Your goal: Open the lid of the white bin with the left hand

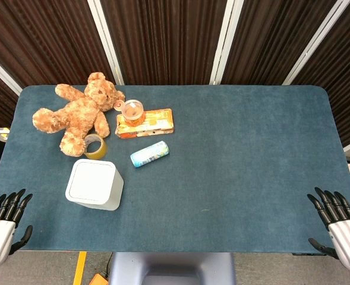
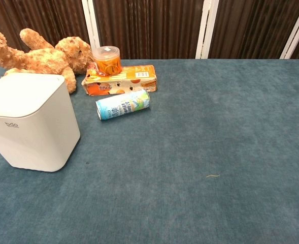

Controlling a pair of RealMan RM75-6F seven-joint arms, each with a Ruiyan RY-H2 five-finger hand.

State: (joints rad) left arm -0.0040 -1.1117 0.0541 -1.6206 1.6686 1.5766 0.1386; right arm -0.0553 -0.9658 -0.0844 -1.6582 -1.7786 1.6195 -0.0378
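Note:
The white bin (image 1: 95, 184) stands on the blue table near its front left, with its lid flat and shut; the chest view shows the same white bin (image 2: 30, 120) at the left. My left hand (image 1: 3, 222) rests at the table's front left corner, fingers apart and holding nothing, a little left of and nearer than the bin. At the front right corner my right hand (image 1: 339, 222) lies the same way, fingers spread and empty. Neither hand shows in the chest view.
Behind the bin lie a brown teddy bear (image 1: 79, 111), a roll of tape (image 1: 95, 146), a light blue can (image 1: 150, 154) on its side, and an orange carton (image 1: 145, 123) with a small orange jar (image 1: 132, 111) on top of it. Dark curtains hang behind the table.

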